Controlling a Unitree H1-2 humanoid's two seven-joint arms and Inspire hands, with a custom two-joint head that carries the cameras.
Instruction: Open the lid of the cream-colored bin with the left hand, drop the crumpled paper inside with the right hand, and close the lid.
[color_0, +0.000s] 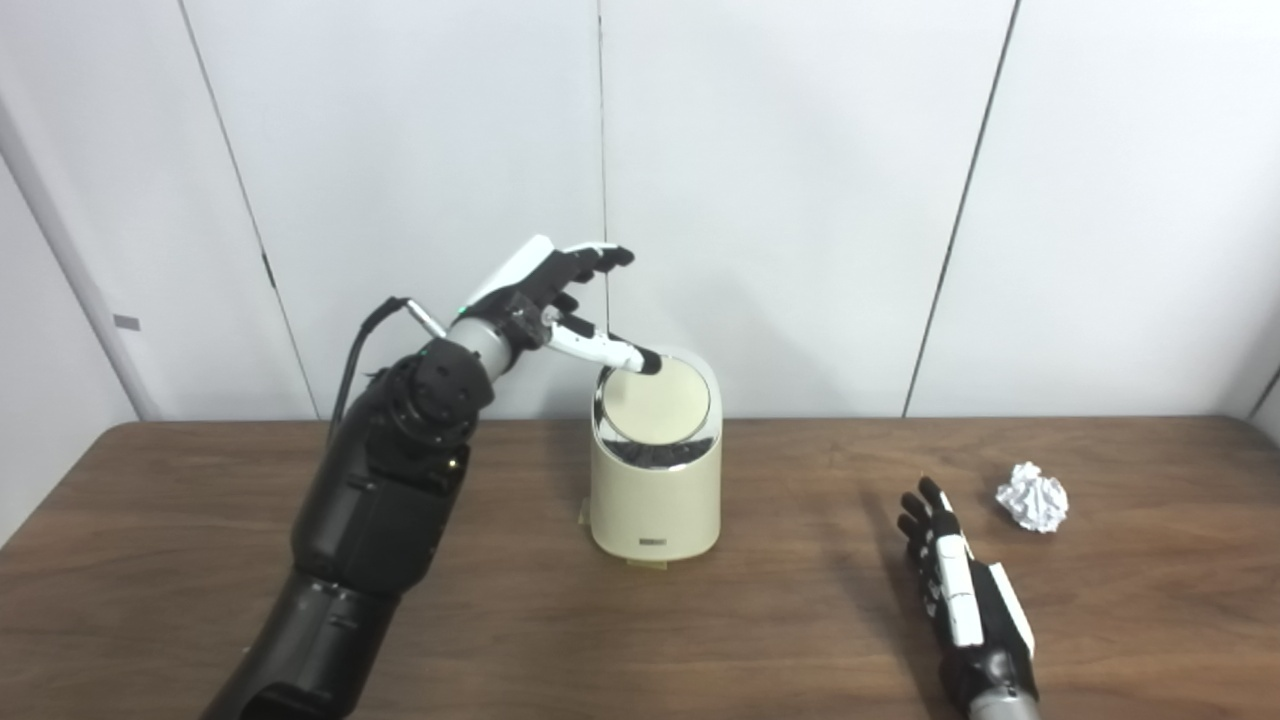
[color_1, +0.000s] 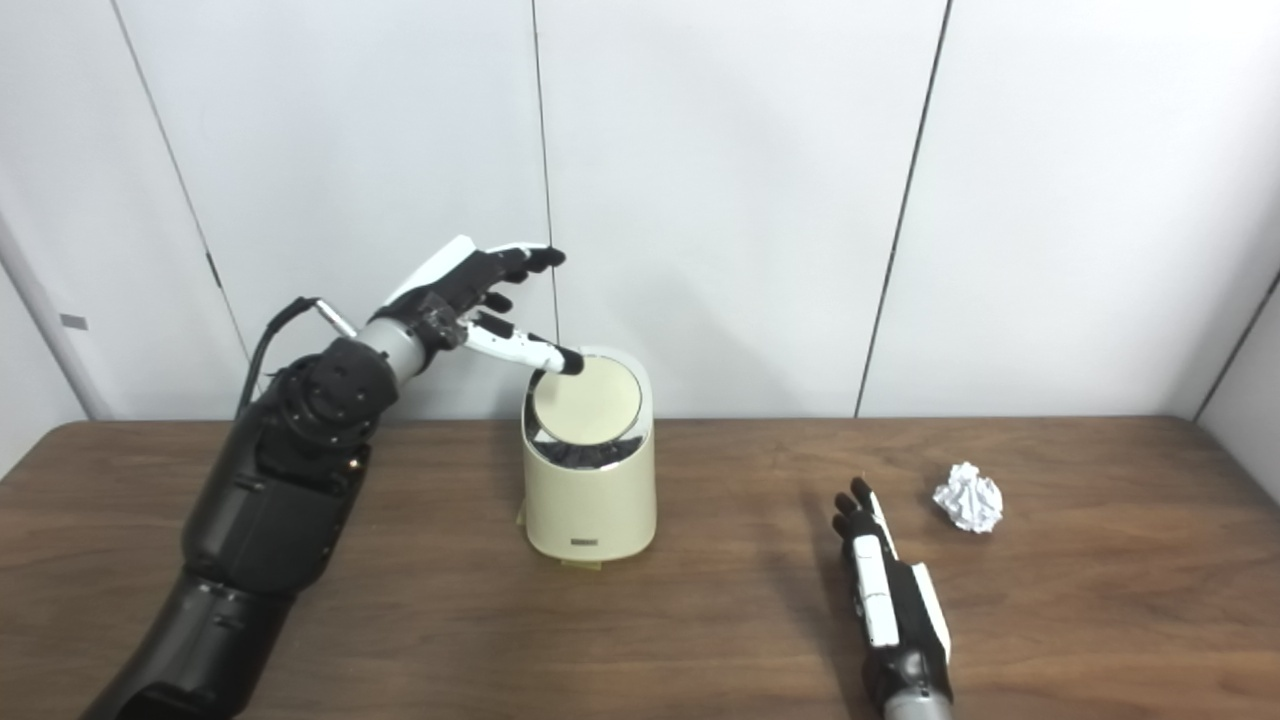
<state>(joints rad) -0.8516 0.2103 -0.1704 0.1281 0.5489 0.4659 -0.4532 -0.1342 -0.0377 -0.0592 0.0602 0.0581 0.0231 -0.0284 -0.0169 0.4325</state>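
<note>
A squat, rounded cream-colored bin (color_0: 655, 480) of smooth plastic stands on the dark wood-grain tabletop (color_0: 200, 500), left of the middle. Its round, flat lid (color_0: 657, 404) slopes toward the camera inside a shiny chrome ring, and it looks shut. The left hand (color_0: 545, 290), black with glossy white shells, hangs above the bin's upper left edge. Its fingers (color_0: 600, 255) are spread and hold nothing, while the thumb reaches down so its black tip meets the lid's upper rim. The crumpled paper (color_0: 1033, 496), a white, sharply creased ball, lies on the tabletop well to the right of the bin. The right hand (color_0: 955, 580) hovers low above the wood between bin and paper, nearer the paper but apart from it, its fingers straight, slightly apart and empty. Pale, smooth wall panels (color_0: 800, 200) with thin dark seams rise behind.
</note>
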